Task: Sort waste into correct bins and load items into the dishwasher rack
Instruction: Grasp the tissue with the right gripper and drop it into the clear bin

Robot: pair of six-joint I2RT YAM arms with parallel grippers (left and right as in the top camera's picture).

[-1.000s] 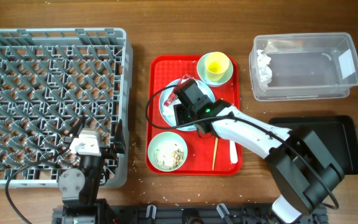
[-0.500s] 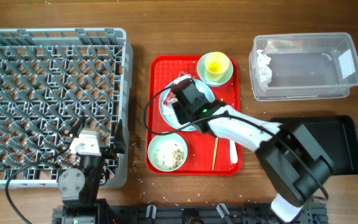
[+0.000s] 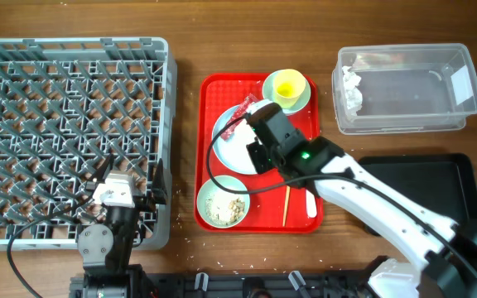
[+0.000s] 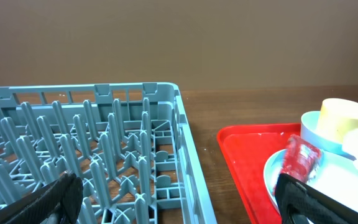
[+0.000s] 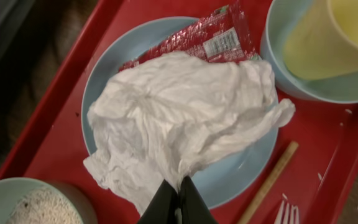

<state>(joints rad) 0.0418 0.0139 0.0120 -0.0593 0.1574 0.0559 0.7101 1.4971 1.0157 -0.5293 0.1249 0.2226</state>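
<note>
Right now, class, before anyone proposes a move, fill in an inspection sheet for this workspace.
Surface: wooden table, whitish scraps scattered near the grey rack.
Job's things: grey rack shows no dishes; plate with red packet on it and tissue held above it, yellow cup, rice bowl, chopstick and fork are on the red tray; clear tub holds one tissue wad; black tray partly hidden by the arm.
Clutter: nothing seen beyond the scraps.
Grippers: right gripper shut on the tissue; left gripper open over the rack's near edge.
Cables: black cable loops over the red tray.
Surroundings: plain brown wall.
</note>
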